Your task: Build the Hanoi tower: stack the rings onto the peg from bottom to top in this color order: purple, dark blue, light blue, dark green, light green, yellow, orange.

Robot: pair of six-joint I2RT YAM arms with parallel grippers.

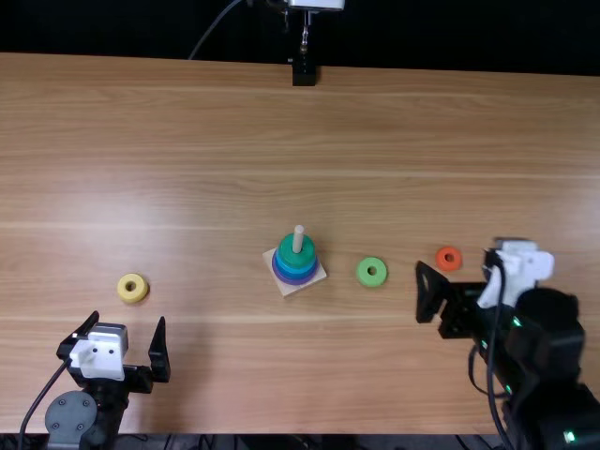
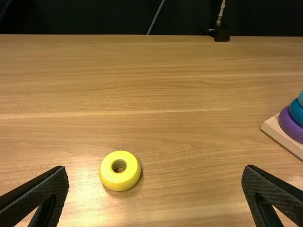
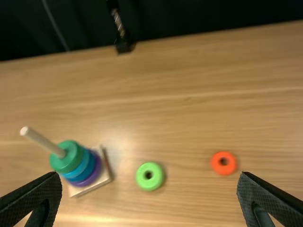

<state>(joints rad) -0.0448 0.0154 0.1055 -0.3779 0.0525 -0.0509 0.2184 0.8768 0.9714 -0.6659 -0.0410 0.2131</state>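
In the top view the wooden peg (image 1: 298, 238) rises from its square base (image 1: 317, 275), holding a dark green ring (image 1: 294, 253) above blue rings and a purple ring (image 1: 291, 279). The light green ring (image 1: 371, 272) lies right of the base, the orange ring (image 1: 448, 259) farther right, and the yellow ring (image 1: 132, 288) at the left. My left gripper (image 1: 129, 345) is open, nearer the table's near edge than the yellow ring; my right gripper (image 1: 454, 281) is beside the orange ring. In the wrist views, the left gripper (image 2: 155, 189) and the right gripper (image 3: 149, 194) stand open and hold nothing.
A small black stand (image 1: 304, 73) is at the table's far edge, with a cable near it. The wooden table (image 1: 187, 187) carries the peg base near its middle, and the two arms come in over its near edge.
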